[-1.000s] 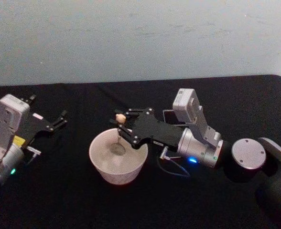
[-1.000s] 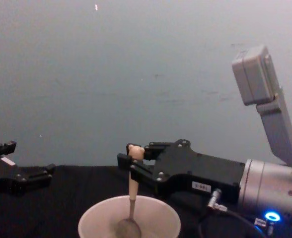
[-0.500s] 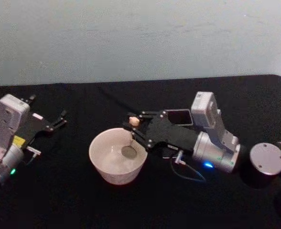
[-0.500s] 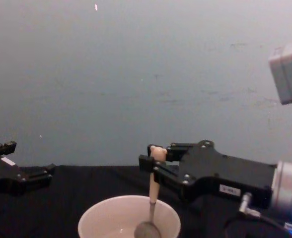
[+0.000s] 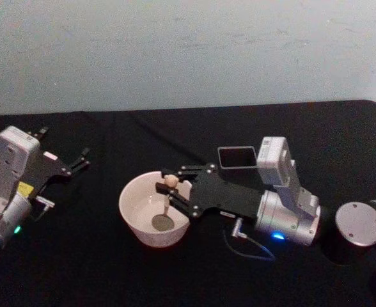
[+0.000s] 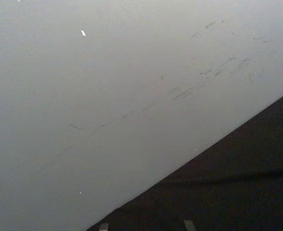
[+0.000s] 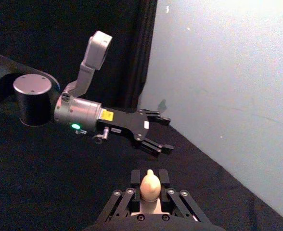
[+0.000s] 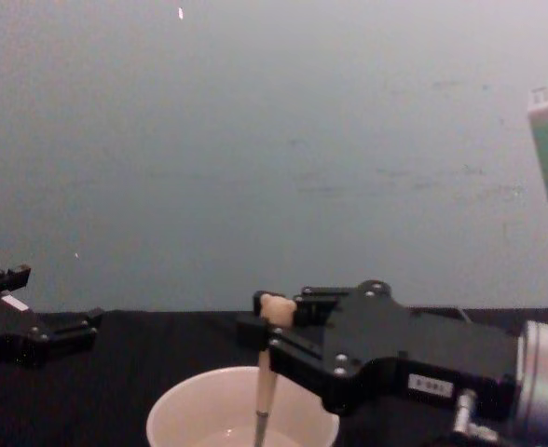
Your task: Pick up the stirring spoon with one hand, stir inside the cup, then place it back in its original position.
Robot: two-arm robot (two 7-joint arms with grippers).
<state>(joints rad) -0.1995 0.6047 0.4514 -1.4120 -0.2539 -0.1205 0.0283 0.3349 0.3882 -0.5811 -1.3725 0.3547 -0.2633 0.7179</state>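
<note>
The cream-white cup [image 5: 132, 194] stands at the table's middle. My right gripper [image 5: 171, 187] reaches over the cup's right rim and is shut on the stirring spoon [image 5: 167, 203]. The spoon stands nearly upright with its bear head above the fingers and its bowl down on the cup's floor. In the chest view the spoon [image 8: 265, 386] drops from the right gripper [image 8: 272, 323] into the cup [image 8: 192, 417]. The right wrist view shows the bear head [image 7: 150, 186] between the jaws. My left gripper [image 5: 63, 147] rests open at the table's left.
A dark square-mouthed holder [image 5: 237, 157] stands behind the right arm. The black table [image 5: 175, 275] ends at a pale wall [image 5: 188, 51]. In the right wrist view the left arm's gripper [image 7: 163, 134] shows farther off.
The right gripper has carried the spoon from the cup's far right side toward its near middle, sweeping the bowl across the cup's floor. The holder is now uncovered. The left arm has not moved.
</note>
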